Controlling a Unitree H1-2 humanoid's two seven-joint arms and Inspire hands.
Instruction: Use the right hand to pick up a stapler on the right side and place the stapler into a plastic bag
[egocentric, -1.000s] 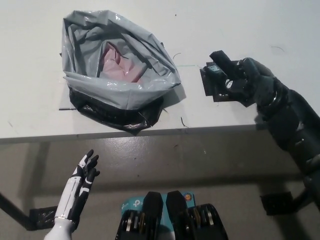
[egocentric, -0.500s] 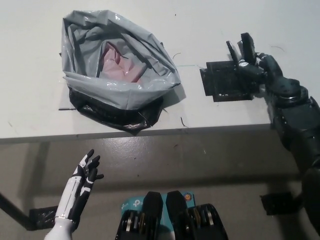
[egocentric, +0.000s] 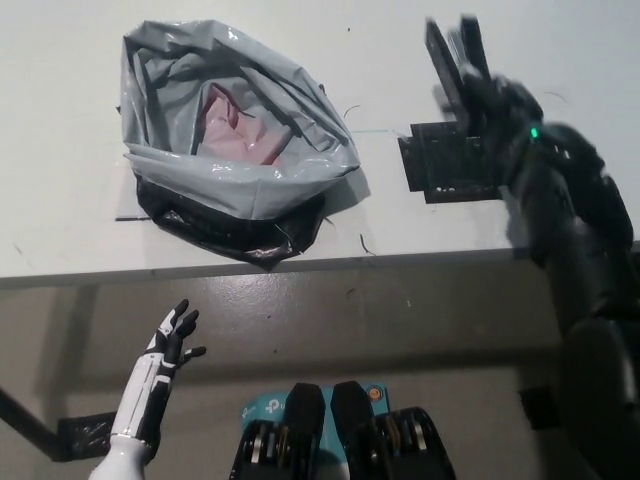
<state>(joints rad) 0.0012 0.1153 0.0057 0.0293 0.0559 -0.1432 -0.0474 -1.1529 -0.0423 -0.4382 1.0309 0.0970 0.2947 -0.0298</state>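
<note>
**Black hand grasping the stapler at far right**

Near left, below the table edge, my white left hand (egocentric: 165, 362) rests with fingers spread, holding nothing. On the white table (egocentric: 60, 200) the grey plastic bag (egocentric: 235, 130) gapes open at far left. Right of it lies a black patch (egocentric: 445, 172). Above that, the right hand (egocentric: 495, 105) grips the stapler (egocentric: 442, 65), I think; blur smears it.

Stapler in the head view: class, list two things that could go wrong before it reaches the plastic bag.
1. The stapler sticks up out of the right robot hand, seemingly held by one end, so it may slip.
2. The plastic bag mouth is crumpled, with something pink inside; the stapler could catch the rim or land outside.
</note>
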